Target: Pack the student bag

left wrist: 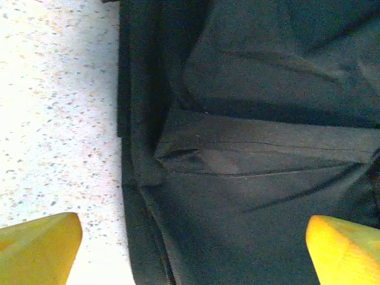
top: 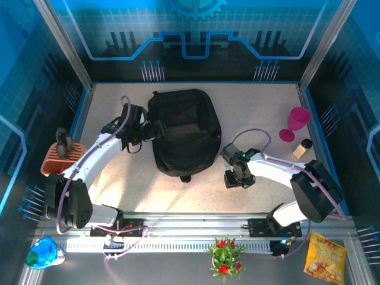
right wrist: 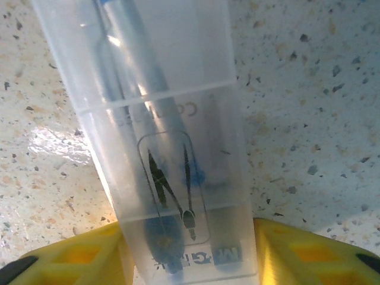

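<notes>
Centrally, student bag lies on speckled, blue-walled table.

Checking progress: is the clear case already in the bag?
No, the case lies on the table, flanked by the right gripper.

Hidden / cropped bits
clear case: runs off top and bottom edges, contents blurred behind frosted plastic, can't tell if right jaws press it. bag overruns three edges in left wrist view; left yellow fingertips cropped at bottom.
</notes>
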### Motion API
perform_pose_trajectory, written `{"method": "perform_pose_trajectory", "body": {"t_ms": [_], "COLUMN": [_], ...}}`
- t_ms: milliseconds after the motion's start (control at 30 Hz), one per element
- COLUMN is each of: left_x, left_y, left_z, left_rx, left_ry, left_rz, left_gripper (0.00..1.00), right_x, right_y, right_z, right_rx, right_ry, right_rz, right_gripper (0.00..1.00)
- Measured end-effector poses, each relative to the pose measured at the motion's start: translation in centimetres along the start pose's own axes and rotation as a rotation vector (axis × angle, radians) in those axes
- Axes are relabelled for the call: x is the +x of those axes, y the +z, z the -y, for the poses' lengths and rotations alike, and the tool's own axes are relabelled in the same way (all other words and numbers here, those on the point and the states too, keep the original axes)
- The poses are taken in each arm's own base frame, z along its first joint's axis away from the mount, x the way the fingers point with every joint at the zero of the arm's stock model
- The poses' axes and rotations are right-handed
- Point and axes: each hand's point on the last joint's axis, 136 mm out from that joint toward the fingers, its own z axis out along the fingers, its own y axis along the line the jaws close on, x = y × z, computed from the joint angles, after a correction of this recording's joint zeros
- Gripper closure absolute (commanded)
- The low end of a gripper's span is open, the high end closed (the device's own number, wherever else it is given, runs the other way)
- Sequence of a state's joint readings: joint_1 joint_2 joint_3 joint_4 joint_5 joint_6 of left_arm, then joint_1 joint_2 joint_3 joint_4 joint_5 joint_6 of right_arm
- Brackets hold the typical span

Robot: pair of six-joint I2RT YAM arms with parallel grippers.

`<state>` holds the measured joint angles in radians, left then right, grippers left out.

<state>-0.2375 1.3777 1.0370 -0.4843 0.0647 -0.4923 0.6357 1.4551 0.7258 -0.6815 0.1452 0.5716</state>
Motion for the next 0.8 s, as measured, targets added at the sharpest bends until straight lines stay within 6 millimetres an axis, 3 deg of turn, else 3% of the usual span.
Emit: {"method": "perform_pose_trajectory", "body": {"t_ms": [233, 433, 633, 800], "left_x": [5.8, 11.3, 14.6, 16.6], "left_y": [1.7, 5.0, 8.4, 10.1], "left_z": [4.1, 6.5, 8.1, 11.5], "left_rx": [0.100, 0.138, 0.146, 0.214], "left_ry": [0.104, 0.157, 0.178, 0.168], "left_rz": [-0.115, -0.227, -0.279, -0.294], "left_gripper": [0.15, 0.19, 0.20, 0.21], "right_x": [-0.8, -2.3, -3.7, -5.1], "right_y": [-0.8, -3.0, -4.8, -6.5], "right_z": [0.5, 1.3, 2.0, 2.4], "right_rx": [0.019, -0.006, -0.026, -0.052], "right_ry": [0.030, 0.087, 0.134, 0.163], "right_rz": [0.055, 0.159, 0.225, 0.279], "right_gripper": [0.52, 0.52, 0.51, 0.51]}}
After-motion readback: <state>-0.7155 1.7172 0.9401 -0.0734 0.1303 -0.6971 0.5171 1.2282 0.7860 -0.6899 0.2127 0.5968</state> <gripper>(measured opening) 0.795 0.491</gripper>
